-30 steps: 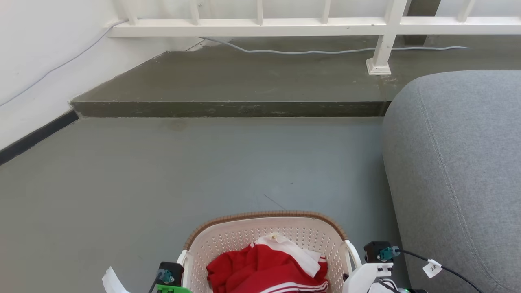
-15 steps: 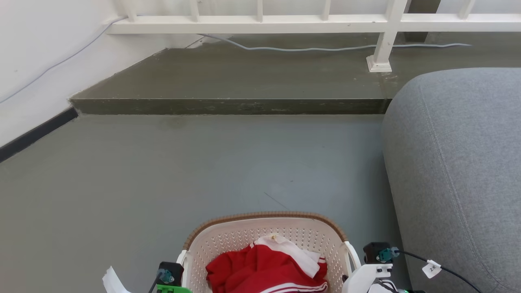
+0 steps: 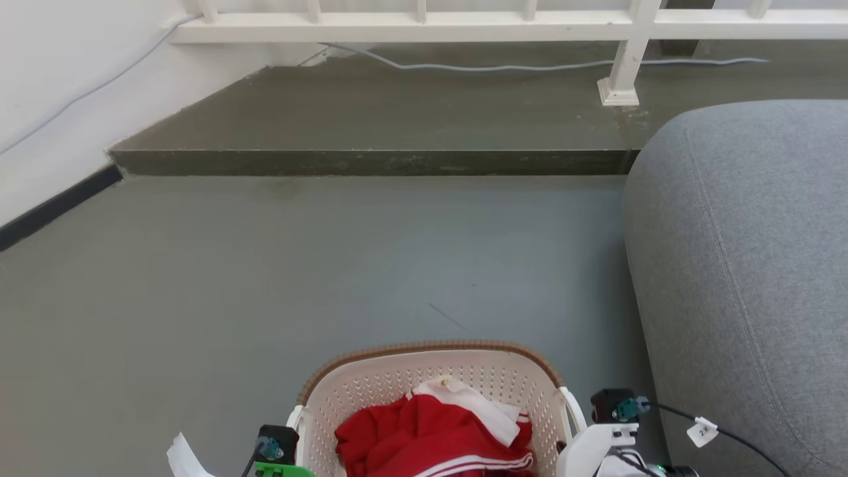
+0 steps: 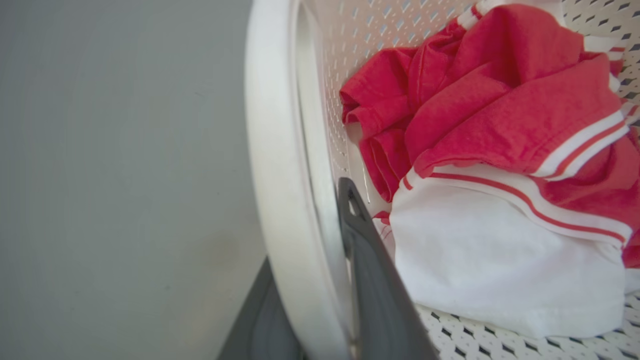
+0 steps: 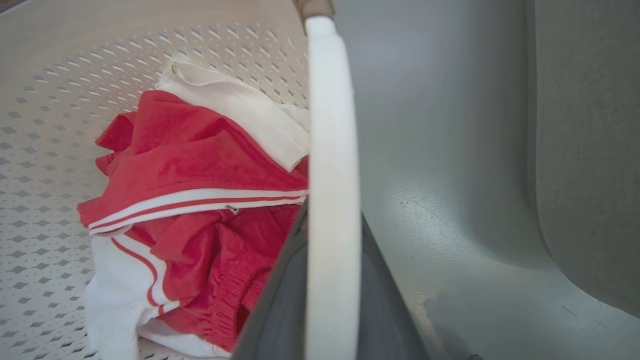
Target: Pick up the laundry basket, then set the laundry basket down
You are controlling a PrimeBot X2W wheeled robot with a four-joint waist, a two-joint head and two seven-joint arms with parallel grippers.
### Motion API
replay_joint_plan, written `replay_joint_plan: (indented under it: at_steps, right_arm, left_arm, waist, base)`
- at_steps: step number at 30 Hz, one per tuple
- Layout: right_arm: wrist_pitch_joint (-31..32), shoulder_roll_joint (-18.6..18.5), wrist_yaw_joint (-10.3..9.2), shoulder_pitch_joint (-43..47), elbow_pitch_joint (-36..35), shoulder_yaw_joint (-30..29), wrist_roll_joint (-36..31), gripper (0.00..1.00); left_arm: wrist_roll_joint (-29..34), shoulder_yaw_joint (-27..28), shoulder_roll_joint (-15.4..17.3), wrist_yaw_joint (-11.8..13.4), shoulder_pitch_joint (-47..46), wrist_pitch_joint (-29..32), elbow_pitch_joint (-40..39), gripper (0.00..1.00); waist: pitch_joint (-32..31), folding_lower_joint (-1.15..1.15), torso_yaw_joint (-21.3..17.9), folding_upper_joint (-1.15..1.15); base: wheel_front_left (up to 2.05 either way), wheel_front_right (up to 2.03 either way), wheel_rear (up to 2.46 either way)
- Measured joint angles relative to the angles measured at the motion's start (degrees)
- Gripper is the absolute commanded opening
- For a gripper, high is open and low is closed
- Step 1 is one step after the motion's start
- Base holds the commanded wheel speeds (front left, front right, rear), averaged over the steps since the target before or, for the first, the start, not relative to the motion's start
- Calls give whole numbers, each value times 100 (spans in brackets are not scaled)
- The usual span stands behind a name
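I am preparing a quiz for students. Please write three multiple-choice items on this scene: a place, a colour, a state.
1. Where is the grey sofa from the laundry basket?
A) robot's left B) robot's right C) underneath it
2. What colour is the basket's rim?
A) green B) blue C) brown
3. What does the right gripper do?
A) clamps the basket's white handle B) hangs open C) holds a bottle
Answers:
B: the sofa lies at the right of the head view.
C: the woven-look rim is brown.
A: one finger sits each side of the handle.
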Motion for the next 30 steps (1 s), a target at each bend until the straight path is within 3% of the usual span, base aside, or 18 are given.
replay_joint_plan:
  at_steps: [8,30]
  right_arm:
    - [0,-5,0,-403,76,14,0,0]
    - [-283,-57,1,-2507,359,-231,-76,0]
  left_arm:
    - [-19,-12,20,90,-177,-10,-123,0]
    - [-1,144,67,248,-2008,-238,-313,0]
  waist:
    - [301,0,-17,0]
    - [1859,1,-28,0]
  base:
    - [0,0,0]
    - [0,0,0]
